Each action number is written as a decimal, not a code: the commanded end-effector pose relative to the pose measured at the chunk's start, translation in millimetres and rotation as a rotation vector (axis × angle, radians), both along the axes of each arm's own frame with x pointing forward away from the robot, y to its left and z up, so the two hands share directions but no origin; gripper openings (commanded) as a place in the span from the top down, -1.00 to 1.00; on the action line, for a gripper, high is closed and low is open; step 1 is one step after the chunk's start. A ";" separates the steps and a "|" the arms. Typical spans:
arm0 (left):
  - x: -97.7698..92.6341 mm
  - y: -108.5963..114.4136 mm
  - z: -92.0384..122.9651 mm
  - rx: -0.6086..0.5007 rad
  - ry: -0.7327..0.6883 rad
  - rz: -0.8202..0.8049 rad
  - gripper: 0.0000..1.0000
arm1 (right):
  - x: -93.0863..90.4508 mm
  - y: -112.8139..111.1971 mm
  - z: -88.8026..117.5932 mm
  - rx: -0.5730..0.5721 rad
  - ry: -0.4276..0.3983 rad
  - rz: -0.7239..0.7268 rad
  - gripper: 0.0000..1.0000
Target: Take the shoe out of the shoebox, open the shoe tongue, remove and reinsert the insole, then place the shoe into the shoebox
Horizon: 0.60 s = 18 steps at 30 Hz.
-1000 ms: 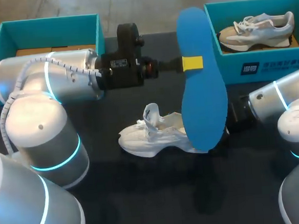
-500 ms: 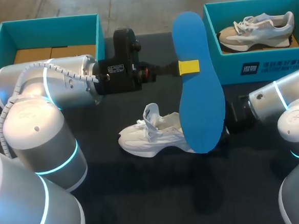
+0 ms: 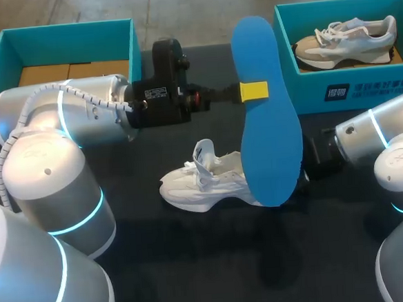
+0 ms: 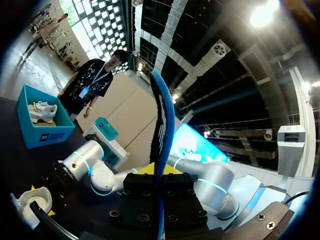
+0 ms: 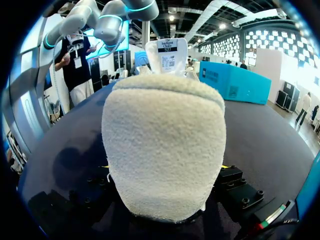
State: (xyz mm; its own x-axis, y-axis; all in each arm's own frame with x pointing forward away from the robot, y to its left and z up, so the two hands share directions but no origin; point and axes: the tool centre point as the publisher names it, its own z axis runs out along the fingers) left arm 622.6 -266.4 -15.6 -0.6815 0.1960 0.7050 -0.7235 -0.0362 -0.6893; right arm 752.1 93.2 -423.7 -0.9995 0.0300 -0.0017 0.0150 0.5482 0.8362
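Since a second ago the left arm (image 3: 81, 118) has drawn back a little, carrying the blue insole (image 3: 268, 112) slightly toward the table's left and near edge; no shift over the last half second.

- Left gripper (image 3: 255, 90): yellow tips clamped on the insole from both faces, near its upper third. Insole is held clear of the black table (image 3: 195, 262), long axis running far-to-near; the left wrist view shows it edge-on (image 4: 161, 135).
- White shoe (image 3: 207, 185): on its sole mid-table, tongue (image 5: 167, 57) pulled upright, heel end hidden behind the insole.
- Right gripper (image 5: 163, 170): at the shoe's heel, which fills the right wrist view; grip cannot be told.
- Left teal shoebox (image 3: 63, 46): far left, cardboard inside.
- Right teal shoebox (image 3: 349, 85): far right, holding a beige sneaker (image 3: 346, 41).
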 end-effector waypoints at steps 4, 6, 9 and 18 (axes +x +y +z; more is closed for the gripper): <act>-1.2 -0.7 -0.6 -0.004 0.001 0.004 1.00 | 0.1 3.8 -3.8 -0.004 0.000 -0.001 -1.00; -1.2 -0.7 -0.6 -0.004 0.001 0.004 1.00 | 0.1 3.8 -3.8 -0.004 0.000 -0.001 -1.00; -1.2 -0.7 -0.6 -0.004 0.001 0.004 1.00 | 0.1 3.8 -3.8 -0.004 0.000 -0.001 -1.00; -1.2 -0.7 -0.6 -0.004 0.001 0.004 1.00 | -0.2 -2.7 -4.2 -0.030 0.002 -0.022 -1.00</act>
State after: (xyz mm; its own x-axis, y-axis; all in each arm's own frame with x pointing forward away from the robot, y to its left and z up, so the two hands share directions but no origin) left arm 622.5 -266.0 -15.5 -0.6811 0.1969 0.7052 -0.7239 -0.0370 -0.6889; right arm 753.7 92.0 -428.6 -0.9992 0.0391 -0.0018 0.0202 0.5547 0.8318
